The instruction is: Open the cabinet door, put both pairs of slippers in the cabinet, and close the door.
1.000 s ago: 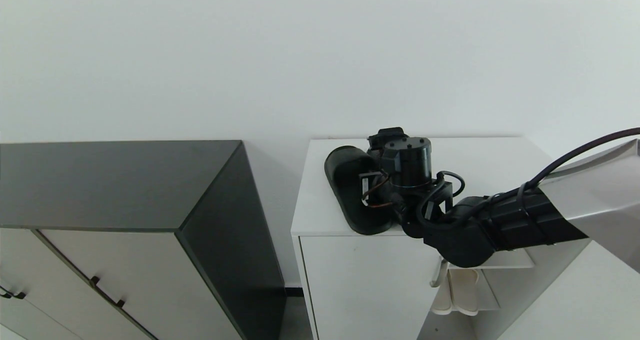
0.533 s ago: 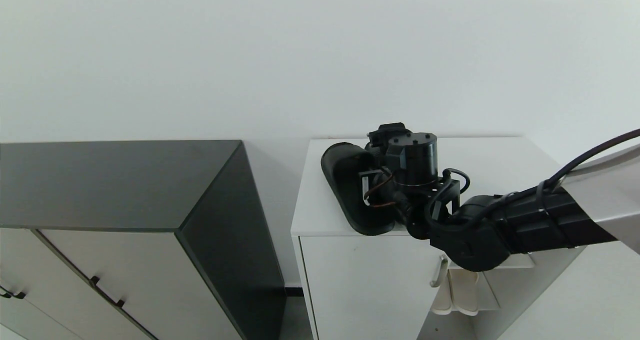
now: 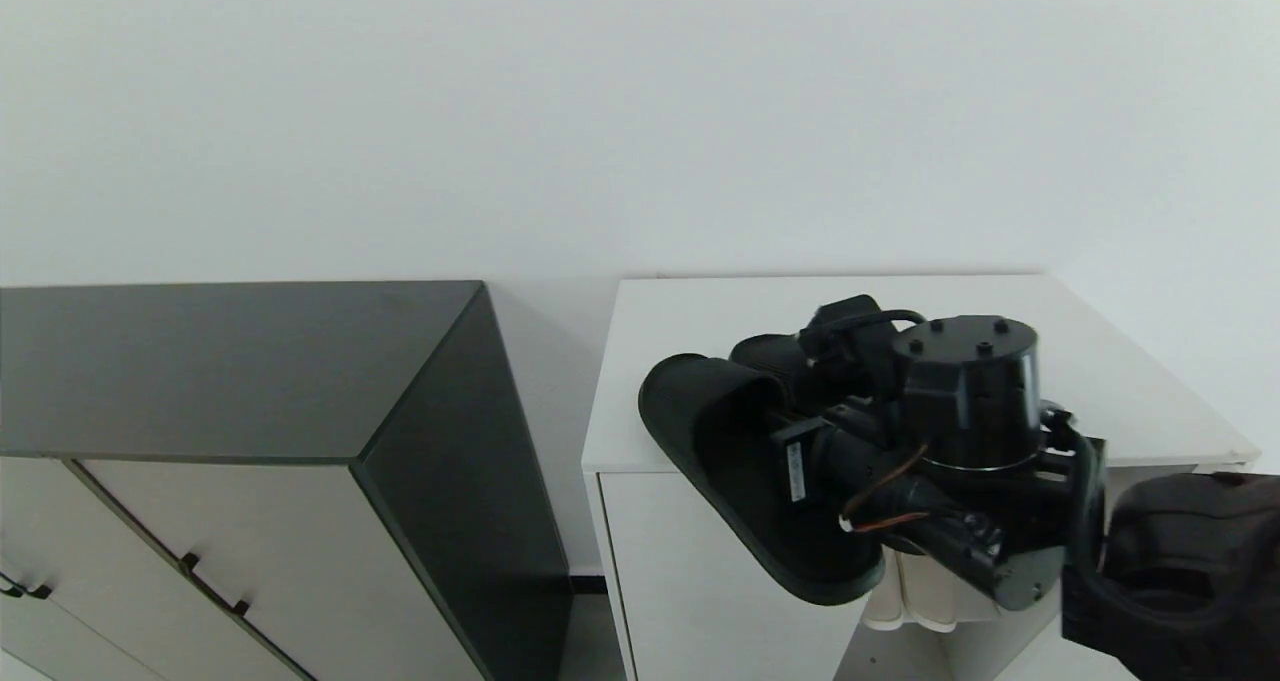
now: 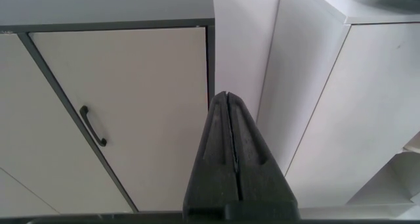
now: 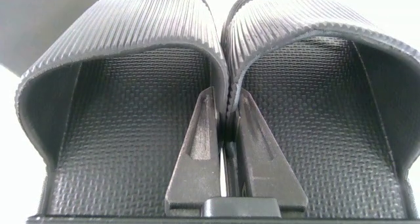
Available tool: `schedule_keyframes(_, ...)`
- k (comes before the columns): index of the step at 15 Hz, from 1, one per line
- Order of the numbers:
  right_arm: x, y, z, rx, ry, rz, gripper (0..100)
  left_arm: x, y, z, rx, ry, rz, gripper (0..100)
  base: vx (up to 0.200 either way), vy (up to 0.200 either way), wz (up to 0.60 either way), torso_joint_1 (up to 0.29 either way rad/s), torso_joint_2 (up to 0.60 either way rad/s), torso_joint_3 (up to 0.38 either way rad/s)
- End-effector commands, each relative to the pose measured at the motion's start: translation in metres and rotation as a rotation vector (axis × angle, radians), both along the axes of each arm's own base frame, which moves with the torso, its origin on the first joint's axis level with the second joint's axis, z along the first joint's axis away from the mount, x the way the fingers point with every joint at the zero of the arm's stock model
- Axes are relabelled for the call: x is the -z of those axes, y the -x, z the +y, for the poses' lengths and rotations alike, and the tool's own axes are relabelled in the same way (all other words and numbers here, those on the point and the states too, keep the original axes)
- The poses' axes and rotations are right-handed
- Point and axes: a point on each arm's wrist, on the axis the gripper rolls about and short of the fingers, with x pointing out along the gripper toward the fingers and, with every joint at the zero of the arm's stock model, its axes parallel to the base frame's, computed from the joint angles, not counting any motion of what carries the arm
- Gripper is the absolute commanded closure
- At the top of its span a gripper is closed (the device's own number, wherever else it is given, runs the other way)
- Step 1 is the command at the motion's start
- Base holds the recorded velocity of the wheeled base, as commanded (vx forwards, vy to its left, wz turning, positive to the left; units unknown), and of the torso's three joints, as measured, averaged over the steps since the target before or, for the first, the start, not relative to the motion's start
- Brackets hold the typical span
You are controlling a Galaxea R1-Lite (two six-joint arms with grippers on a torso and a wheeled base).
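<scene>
second pair is going in, by my reading. nearest, the left claw (image 4: pixel 228 99) is pressed together and points at the gap between a grey cabinet (image 4: pixel 131 106) and the white cabinet (image 3: pixel 690 581). the right claw (image 5: pixel 227 106) pinches the black slippers (image 3: pixel 760 491) by their touching inner walls. they have ribbed straps and pebbled soles, and hang tilted past the top's front edge. next it lowers them and slides them in beside the white slippers (image 3: pixel 925 596) on the open shelf.
</scene>
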Motion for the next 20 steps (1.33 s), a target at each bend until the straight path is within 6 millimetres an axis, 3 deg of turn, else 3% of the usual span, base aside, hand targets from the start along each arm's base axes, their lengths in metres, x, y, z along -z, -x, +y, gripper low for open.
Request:
schedule_keyframes(1, -0.025, 0.023, -0.022, -0.013, -0.053, -0.046, 100, 0.0, 0.0, 0.0, -0.002, 0.003, -0.001, 100, 0.0, 0.0, 0.0, 0.0, 0.0, 0.0)
schedule_keyframes(4, -0.025, 0.031, -0.031, -0.012, -0.016, -0.014, 100, 0.0, 0.0, 0.0, 0.0, 0.003, 0.001, 100, 0.0, 0.0, 0.0, 0.0, 0.0, 0.0)
schedule_keyframes(13, -0.009, 0.024, -0.024, -0.013, 0.024, 0.024, 100, 0.0, 0.0, 0.0, 0.0, 0.004, 0.002, 100, 0.0, 0.0, 0.0, 0.0, 0.0, 0.0)
schedule_keyframes(20, -0.007, 0.024, -0.024, -0.015, 0.029, 0.031, 100, 0.0, 0.0, 0.0, 0.001, 0.007, 0.001, 100, -0.2, 0.0, 0.0, 0.001, 0.0, 0.001)
